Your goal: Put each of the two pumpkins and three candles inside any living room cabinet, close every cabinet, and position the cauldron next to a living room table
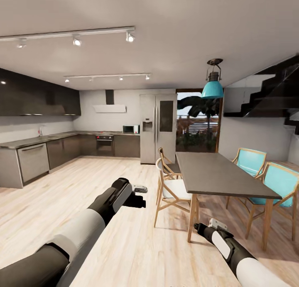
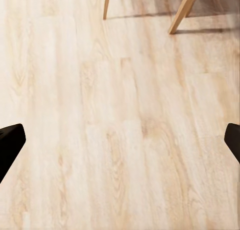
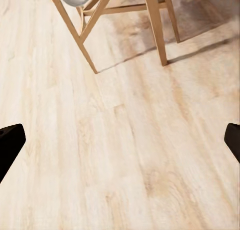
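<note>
Both pincers stand released with nothing between their fingers, held over bare pale wood floor (image 2: 120, 140). The left pincer (image 2: 120, 140) has its dark fingertips (image 2: 10, 142) spread wide apart; ahead of it stand two wooden legs. The right pincer (image 3: 120, 140) is equally wide; ahead of it stand a chair (image 3: 85, 10) and a table leg (image 3: 156, 28). Beyond both arms stands a dark-topped dining table (image 1: 216, 175) flanked by turquoise chairs (image 1: 282, 183), with a kitchen behind.
</note>
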